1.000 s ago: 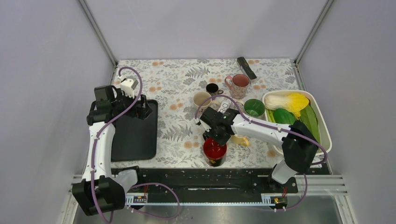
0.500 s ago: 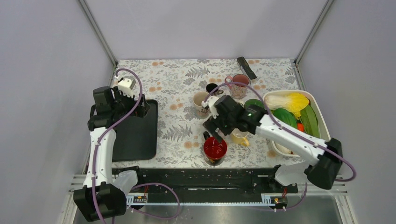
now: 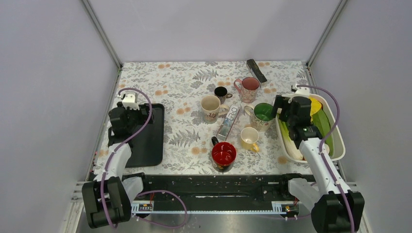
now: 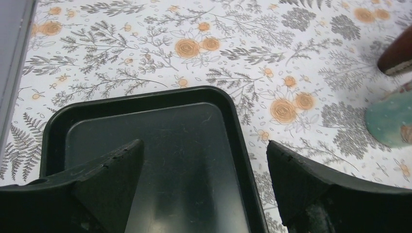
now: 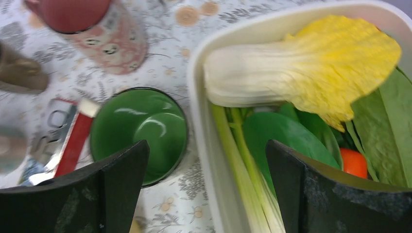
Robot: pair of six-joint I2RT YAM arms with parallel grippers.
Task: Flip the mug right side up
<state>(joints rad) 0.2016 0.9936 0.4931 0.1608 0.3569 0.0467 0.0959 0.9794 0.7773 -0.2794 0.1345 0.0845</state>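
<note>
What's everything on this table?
pink mug: one, pink, far centre
black cup: one, black, beside it
cream mug: one, cream, centre
green mug: one, green inside, right of centre
yellow mug: one, yellow, near centre
red mug: one, red inside, near edge
tube: one, silvery, among mugs
black bar: one, black, far edge
tray: one, black, left
tub: one, white, right; holds cabbage, greens
left gripper: one, black, open over tray
right gripper: one, black, open over tub

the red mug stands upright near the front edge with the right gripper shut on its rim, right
No: the red mug stands upright near the front edge, but the right gripper is open, apart from it, above the green mug and white tub. The top view shows it.
</note>
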